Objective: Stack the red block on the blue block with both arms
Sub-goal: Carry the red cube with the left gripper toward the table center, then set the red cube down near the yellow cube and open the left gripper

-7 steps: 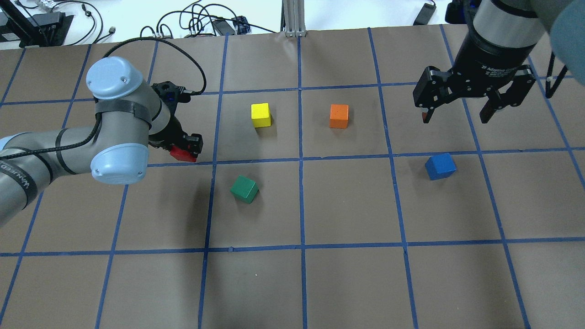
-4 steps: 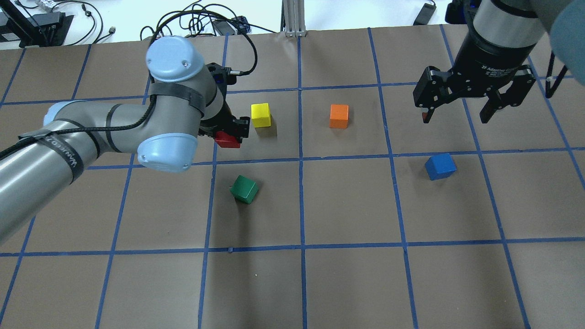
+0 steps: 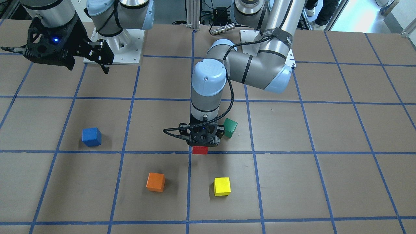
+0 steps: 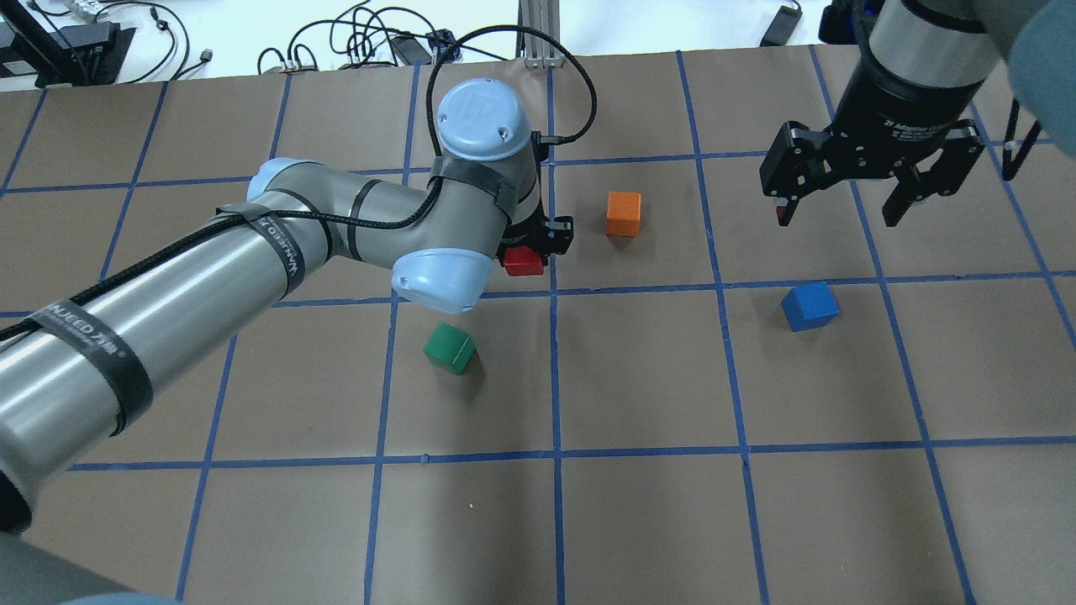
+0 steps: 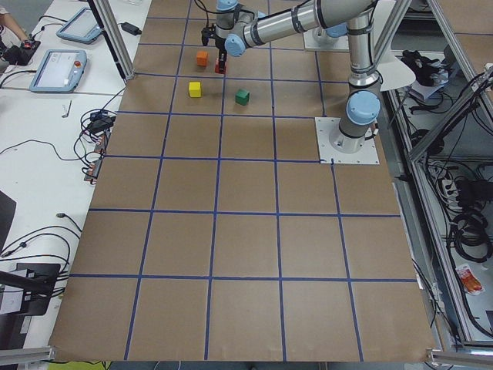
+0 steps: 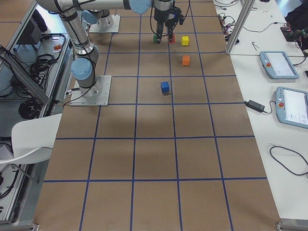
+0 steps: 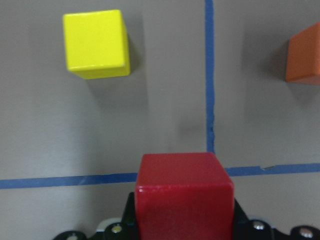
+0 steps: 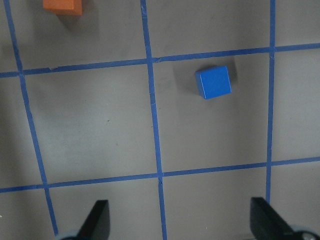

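My left gripper is shut on the red block and holds it above the table near the centre line; it also shows in the front view and fills the bottom of the left wrist view. The blue block lies on the table at the right, also in the front view and the right wrist view. My right gripper is open and empty, hovering high behind the blue block.
An orange cube lies just right of the left gripper. A green cube lies in front of it. A yellow cube is hidden under the left arm in the overhead view. Blue tape lines grid the brown table.
My left arm has swung to the right with the red block, past the yellow cube to the centre line. The right arm has not moved.
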Available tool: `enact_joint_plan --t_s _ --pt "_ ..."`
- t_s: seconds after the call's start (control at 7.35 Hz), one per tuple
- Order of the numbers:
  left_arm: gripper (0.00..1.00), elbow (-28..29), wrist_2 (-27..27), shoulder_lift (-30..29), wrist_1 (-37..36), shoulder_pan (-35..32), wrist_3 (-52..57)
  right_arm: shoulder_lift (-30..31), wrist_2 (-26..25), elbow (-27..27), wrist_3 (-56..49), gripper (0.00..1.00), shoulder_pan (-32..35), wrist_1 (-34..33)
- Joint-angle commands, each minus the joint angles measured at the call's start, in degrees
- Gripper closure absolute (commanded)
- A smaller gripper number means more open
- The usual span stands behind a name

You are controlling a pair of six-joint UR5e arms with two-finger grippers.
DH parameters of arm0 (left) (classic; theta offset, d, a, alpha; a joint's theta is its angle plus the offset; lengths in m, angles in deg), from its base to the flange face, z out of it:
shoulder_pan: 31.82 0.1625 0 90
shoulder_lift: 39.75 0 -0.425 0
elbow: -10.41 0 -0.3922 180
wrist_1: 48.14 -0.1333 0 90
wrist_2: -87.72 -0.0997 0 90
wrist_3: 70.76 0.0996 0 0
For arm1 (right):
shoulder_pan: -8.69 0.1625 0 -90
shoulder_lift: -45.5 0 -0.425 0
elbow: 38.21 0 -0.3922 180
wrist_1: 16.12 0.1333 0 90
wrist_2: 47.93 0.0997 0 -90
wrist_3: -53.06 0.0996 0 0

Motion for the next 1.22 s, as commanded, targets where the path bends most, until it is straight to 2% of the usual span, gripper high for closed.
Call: enact_joint_plan --t_s 0.0,0.27,0.41,0.68,1.09 --pt "1.00 0.3 -0.2 -2.9 -1.8 -0.9 0.3 -0.2 -0.1 0.0 0.4 0.00 0.0 0.0" --pt "0.45 0.5 0.6 -4.5 -2.2 -0.8 0.8 -0.3 -0.2 -0.4 0.6 0.00 0.1 -0.9" --pt "0.00 0.6 0.5 -5.1 -2.2 -0.8 0.5 -0.3 -0.5 -0.4 0.6 0.00 0.0 -0.8" --pt "0.00 1.0 0.1 -3.0 -2.1 -0.1 1.3 -0.5 -0.4 -0.5 0.4 0.00 0.1 -0.9" --pt "0.00 1.2 2.0 5.4 3.4 7.6 8.2 -2.8 -0.2 -3.4 0.4 0.00 -0.1 -1.9"
